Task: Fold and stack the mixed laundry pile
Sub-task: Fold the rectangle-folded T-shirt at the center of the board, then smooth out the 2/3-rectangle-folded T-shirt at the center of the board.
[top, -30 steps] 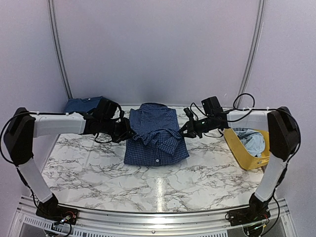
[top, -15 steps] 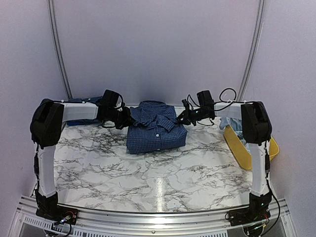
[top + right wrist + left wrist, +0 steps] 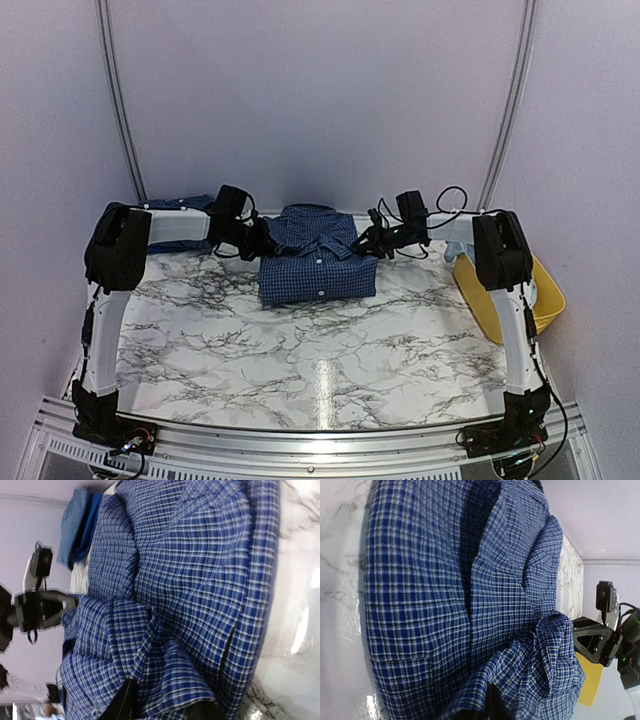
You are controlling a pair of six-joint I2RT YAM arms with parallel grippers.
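shirt (image 3: 318,262) in navy check lies folded on the marble table (image 3: 320,350), between both sets of fingers. left gripper (image 3: 262,243) clenches its bunched cloth. right gripper (image 3: 366,243) has cloth between its fingers; grasping or released, cannot tell.

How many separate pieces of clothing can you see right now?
4: the checked shirt at back centre, two stacked blue pieces back left, and light-blue cloth in the yellow tub on the right. More may be hidden.

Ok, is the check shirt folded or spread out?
Folded: the check shirt lies as a compact rectangle on the table, collar at the far end. Its top layer near the collar is bunched, not flat.
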